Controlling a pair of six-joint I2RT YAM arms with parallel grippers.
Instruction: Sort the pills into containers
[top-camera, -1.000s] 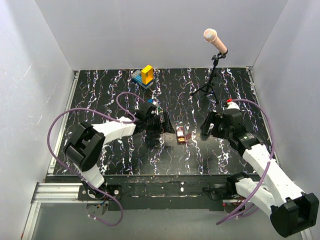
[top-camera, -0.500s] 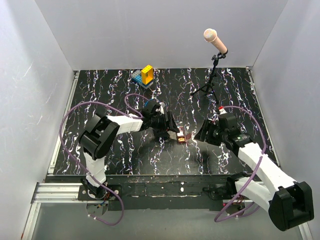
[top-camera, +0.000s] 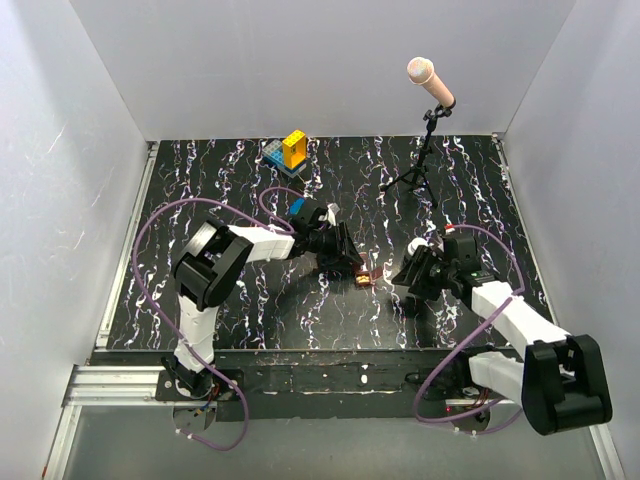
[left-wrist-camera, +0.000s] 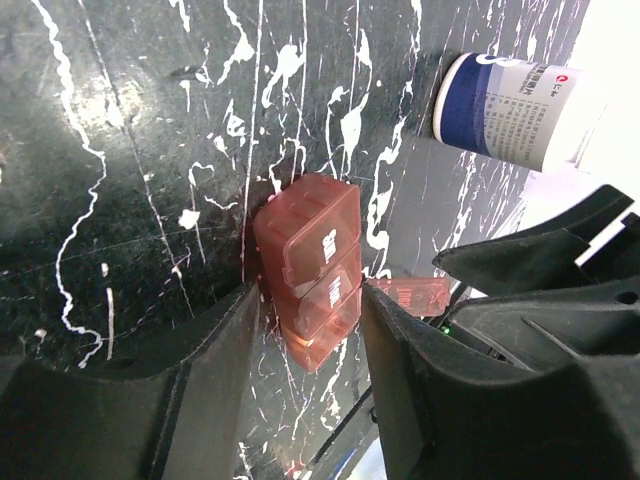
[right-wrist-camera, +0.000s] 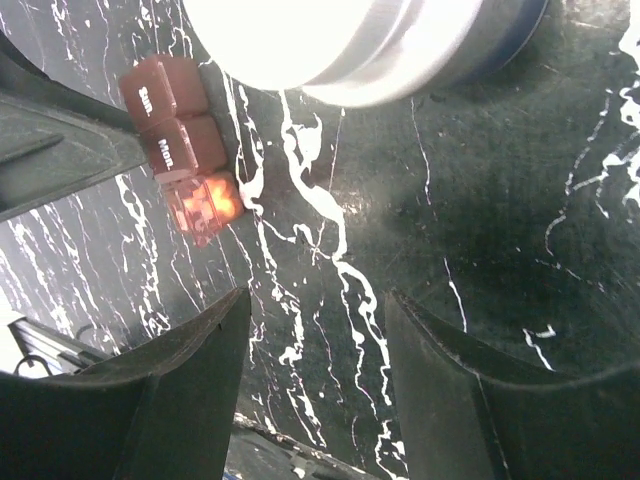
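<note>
The containers are one small brown pill box (left-wrist-camera: 310, 262) lying on the black marbled table, also visible as the pill box (top-camera: 362, 277) and the pill box (right-wrist-camera: 178, 128). One end lid (left-wrist-camera: 415, 296) stands flipped open. My left gripper (left-wrist-camera: 310, 290) straddles the box's near end, a finger beside each long side, still closing. My right gripper (right-wrist-camera: 318, 300) hovers open just right of the box, over bare table with nothing between its fingers; in the top view this right gripper (top-camera: 405, 275) is seen there too. Orange pills are visible in the box's end compartment.
A dark bottle with a white cap (left-wrist-camera: 510, 110) lies right behind the box, close to my right gripper, seen also as the bottle (top-camera: 417, 246). Toy blocks (top-camera: 290, 152) sit at the back. A microphone stand (top-camera: 420, 170) rises at the back right.
My left gripper has slid right up to the pill box and is still closing around it. My right arm has swung left and nearer, toward the box, with its jaws narrowing somewhat.
</note>
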